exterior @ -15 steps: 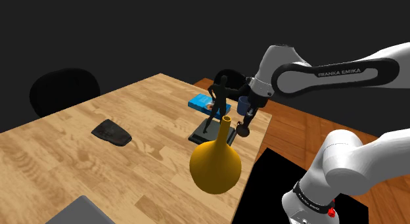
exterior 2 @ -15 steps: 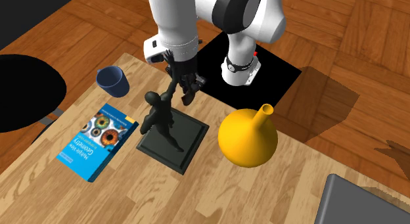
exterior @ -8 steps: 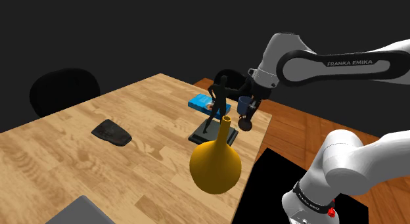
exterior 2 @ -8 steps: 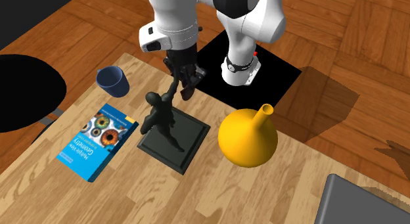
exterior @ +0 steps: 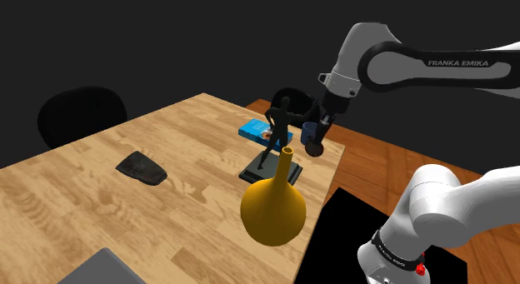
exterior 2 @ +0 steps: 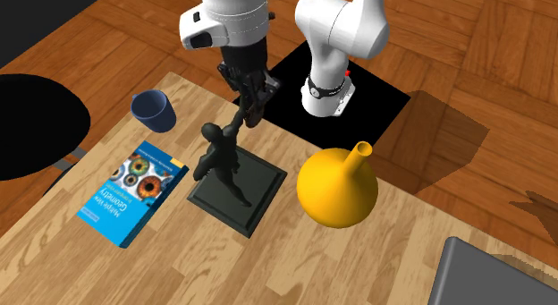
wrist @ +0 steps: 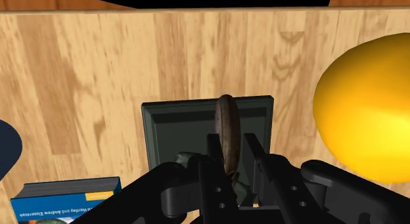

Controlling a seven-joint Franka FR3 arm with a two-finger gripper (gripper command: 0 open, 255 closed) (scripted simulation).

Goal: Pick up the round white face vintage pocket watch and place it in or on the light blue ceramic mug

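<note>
My gripper (exterior 2: 252,102) is shut on the pocket watch (exterior 2: 254,115), which hangs above the base of the black figurine. In the wrist view the watch (wrist: 227,134) shows edge-on, a dark brownish disc clasped between the fingers (wrist: 213,160), over the figurine's square base (wrist: 177,134). In the shoulder view the gripper (exterior: 317,134) holds the watch (exterior: 314,147) in the air just in front of the blue mug (exterior: 308,129). The dark blue mug (exterior 2: 154,109) stands upright at the table corner, to the second exterior view's left of the gripper.
A black figurine (exterior 2: 219,156) on a dark base (exterior 2: 259,200) stands right under the hand. A round yellow vase (exterior 2: 338,187) sits beside it, and a blue book (exterior 2: 131,193) lies past the mug. A dark flat object (exterior: 140,166) and a grey slab (exterior 2: 501,276) lie farther off.
The gripper has risen with the watch and shifted slightly toward the mug, away from the table surface. Nothing on the table has moved except the black figurine, slightly.
</note>
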